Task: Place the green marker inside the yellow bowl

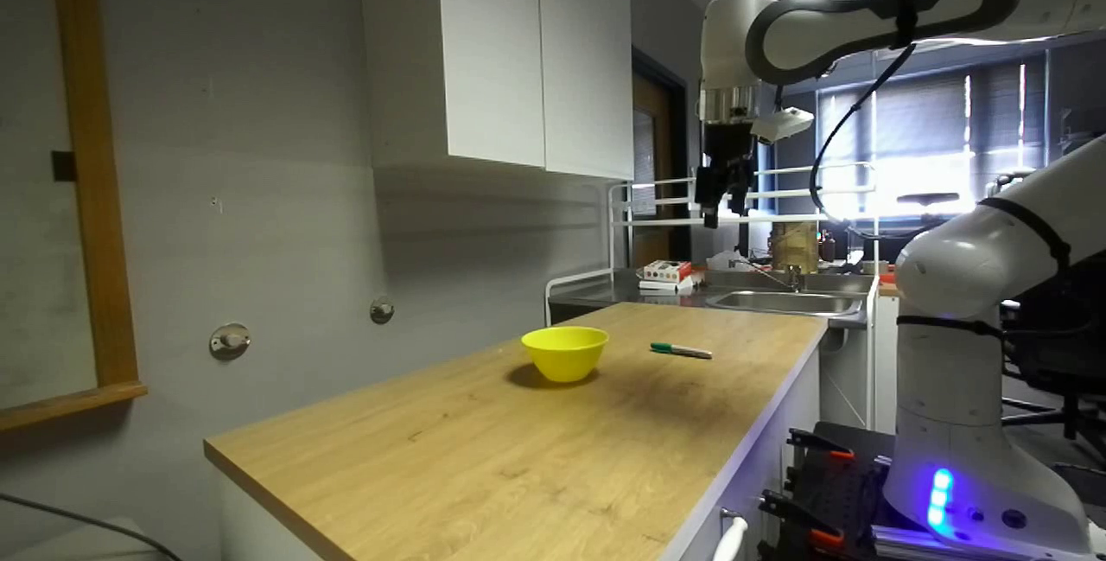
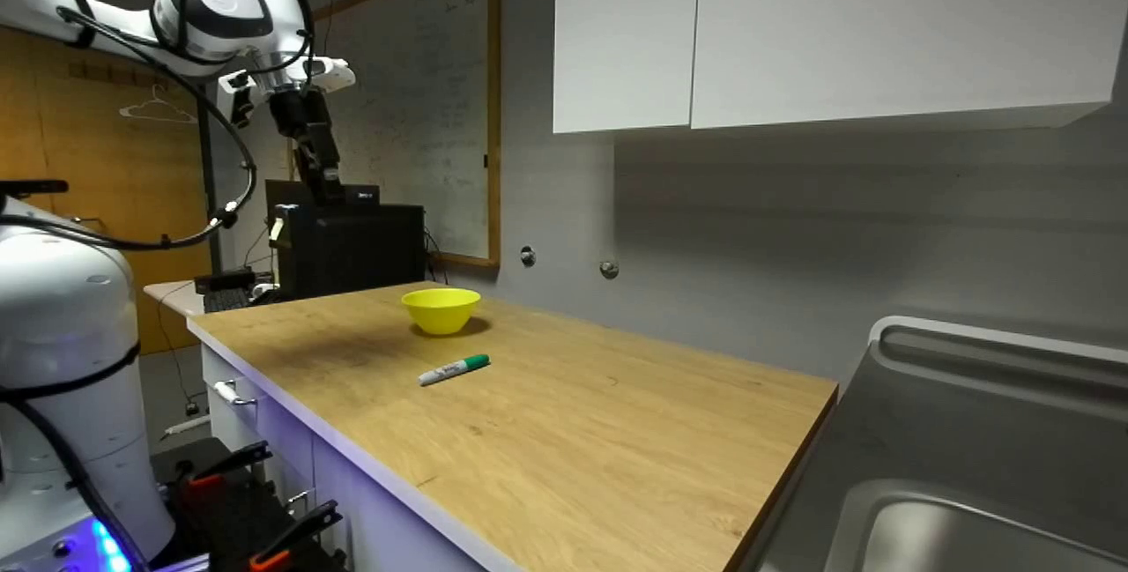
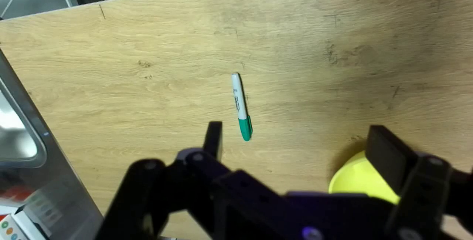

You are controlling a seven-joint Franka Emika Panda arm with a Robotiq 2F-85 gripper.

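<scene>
The Robotiq gripper [image 3: 298,147] hangs high over the wood-grain countertop [image 3: 147,110], its two fingers [image 3: 213,139] spread wide apart. On it, well below the hand, lies the green-capped marker [image 3: 241,103]; in the wrist view it shows just past the fingertip at the left, its cap toward the gripper and its white barrel pointing away. Below the hand, apart from the marker, the yellow bowl [image 3: 356,180] stands upright, partly hidden in that view behind the finger at the right. Farther out, at the wrist view's left edge, is a metal sink basin [image 3: 16,142]; in an exterior view, white wall cabinets [image 1: 492,55] hang left of the gripper.
</scene>
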